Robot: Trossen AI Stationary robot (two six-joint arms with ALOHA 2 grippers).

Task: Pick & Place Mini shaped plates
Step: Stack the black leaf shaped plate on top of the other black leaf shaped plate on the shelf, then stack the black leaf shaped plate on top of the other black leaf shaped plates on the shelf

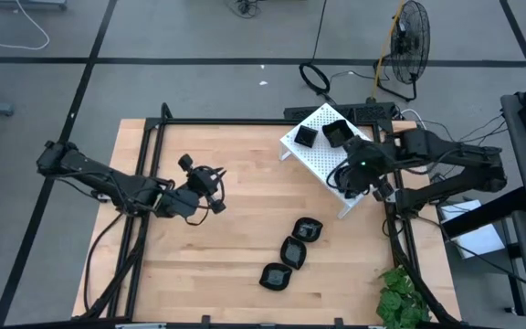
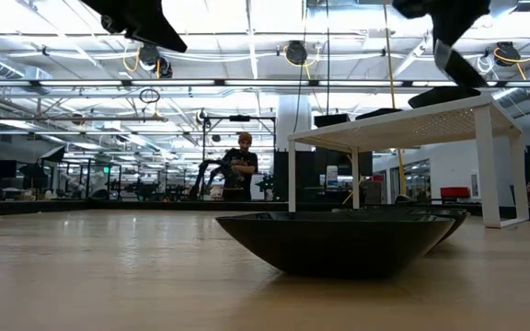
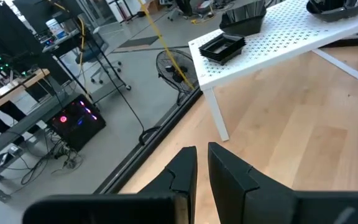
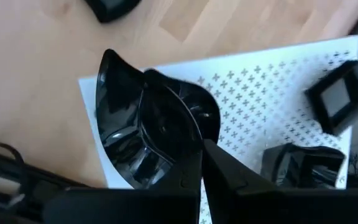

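A large open robotics laboratory is shown: a wooden table [image 1: 236, 210] is set on a grey concrete floor, a fan [image 1: 412, 37] and cables are seen beside it, and a person [image 2: 243, 165] is seated among distant workstations.

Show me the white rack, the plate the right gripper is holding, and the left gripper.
White rack [image 1: 322, 155]: high view, perforated top.
Held plate [image 4: 123, 118]: right wrist view, glossy inner wall.
Left gripper [image 3: 202, 163]: left wrist view, midway between its fingertips.

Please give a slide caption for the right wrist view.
Right gripper holds a black plate over the white rack.
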